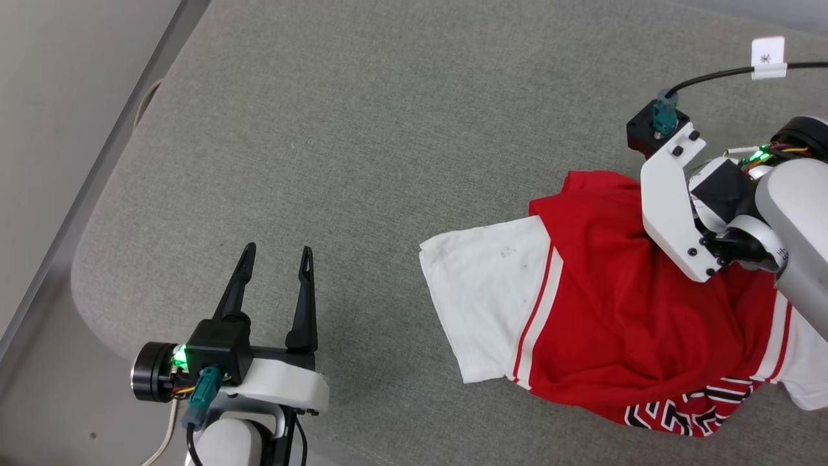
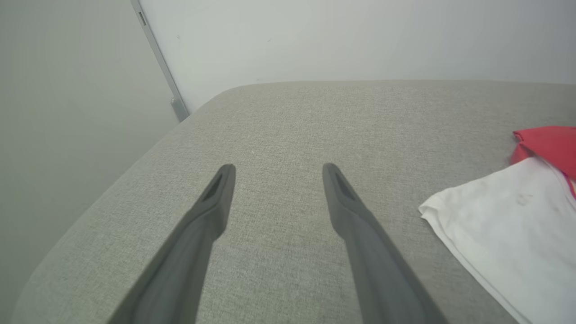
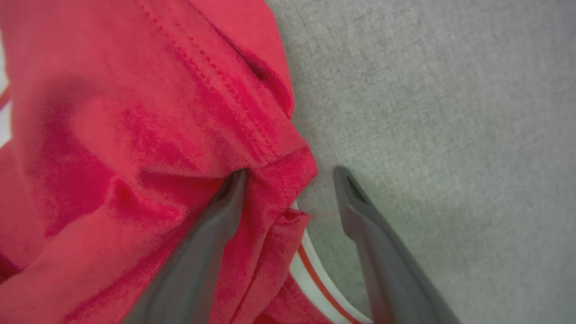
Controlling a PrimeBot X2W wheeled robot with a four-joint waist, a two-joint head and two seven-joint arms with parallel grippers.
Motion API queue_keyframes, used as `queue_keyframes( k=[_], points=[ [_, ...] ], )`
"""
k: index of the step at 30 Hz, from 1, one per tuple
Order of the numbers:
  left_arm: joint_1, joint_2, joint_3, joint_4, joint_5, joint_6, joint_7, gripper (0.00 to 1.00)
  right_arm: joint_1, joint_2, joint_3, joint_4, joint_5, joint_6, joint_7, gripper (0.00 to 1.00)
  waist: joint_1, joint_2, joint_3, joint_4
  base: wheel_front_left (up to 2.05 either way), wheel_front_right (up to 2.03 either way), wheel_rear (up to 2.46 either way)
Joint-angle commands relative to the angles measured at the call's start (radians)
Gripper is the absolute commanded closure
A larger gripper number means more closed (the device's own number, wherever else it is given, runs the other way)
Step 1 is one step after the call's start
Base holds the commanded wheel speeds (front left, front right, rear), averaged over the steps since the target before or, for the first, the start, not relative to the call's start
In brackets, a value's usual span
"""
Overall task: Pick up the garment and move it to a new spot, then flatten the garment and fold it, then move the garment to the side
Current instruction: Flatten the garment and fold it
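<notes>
The garment, a red jersey with white sleeve ends and red-and-white trim, lies crumpled at the right of the grey cushion. One white sleeve spreads out to the left, and part of a dark print shows at the garment's near edge. My right gripper points down at the garment's far red edge with its jaws open. One of its fingers is tucked into a red fold and the other rests over bare cushion. My left gripper hovers open and empty well to the left, with the white sleeve off to its right.
The grey upholstered cushion has a rounded edge at the left, with floor and a metal strip beyond it. A black cable with a white tag runs to my right wrist. A pale wall stands behind the cushion.
</notes>
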State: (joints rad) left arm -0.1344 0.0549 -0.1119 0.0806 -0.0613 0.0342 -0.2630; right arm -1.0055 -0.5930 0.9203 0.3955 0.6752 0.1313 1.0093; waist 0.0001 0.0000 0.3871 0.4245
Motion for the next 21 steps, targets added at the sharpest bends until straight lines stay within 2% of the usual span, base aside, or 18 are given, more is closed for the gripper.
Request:
queue_keyframes(
  k=[1, 4, 5, 6, 7, 16, 21],
  points=[
    [-0.015, -0.002, 0.000, 0.004, -0.006, 0.001, -0.003, 0.00, 0.008, 0.002, 0.038, 0.034, -0.005, -0.001, -0.005, 0.00, -0.0001, 0.0000, 0.016, 0.011, 0.00, 0.00, 0.00],
    [-0.019, -0.003, 0.000, 0.009, -0.010, 0.005, -0.002, 0.00, 0.017, -0.005, 0.087, 0.063, 0.009, -0.001, -0.027, 0.00, -0.0001, 0.0000, 0.019, 0.011, 0.00, 0.00, 0.00],
    [-0.019, -0.003, 0.002, 0.010, -0.011, 0.007, -0.002, 0.00, 0.015, -0.005, 0.096, 0.068, 0.016, -0.001, -0.041, 0.56, -0.0001, 0.0000, 0.018, 0.009, 0.00, 0.00, 0.00],
    [-0.019, -0.003, 0.005, 0.012, -0.011, 0.008, -0.002, 0.00, 0.010, -0.002, 0.102, 0.070, 0.023, -0.001, -0.061, 0.80, -0.0001, 0.0000, 0.016, 0.005, 0.00, 0.00, 0.00],
    [-0.018, -0.004, 0.009, 0.013, -0.010, 0.008, -0.003, 0.00, 0.004, 0.001, 0.104, 0.072, 0.031, -0.001, -0.081, 1.00, -0.0001, 0.0000, 0.012, -0.001, 0.00, 0.00, 0.00],
    [0.006, 0.002, 0.040, 0.020, 0.021, -0.003, -0.003, 0.00, -0.079, 0.053, 0.068, 0.084, 0.089, -0.001, -0.318, 1.00, -0.0001, 0.0000, -0.068, -0.067, 0.00, 0.00, 0.00],
    [0.033, 0.010, 0.048, 0.022, 0.034, -0.001, -0.003, 0.00, -0.059, 0.042, 0.060, 0.056, 0.117, -0.001, -0.421, 1.00, -0.0001, 0.0000, -0.124, -0.098, 0.00, 0.00, 0.00]
  ],
)
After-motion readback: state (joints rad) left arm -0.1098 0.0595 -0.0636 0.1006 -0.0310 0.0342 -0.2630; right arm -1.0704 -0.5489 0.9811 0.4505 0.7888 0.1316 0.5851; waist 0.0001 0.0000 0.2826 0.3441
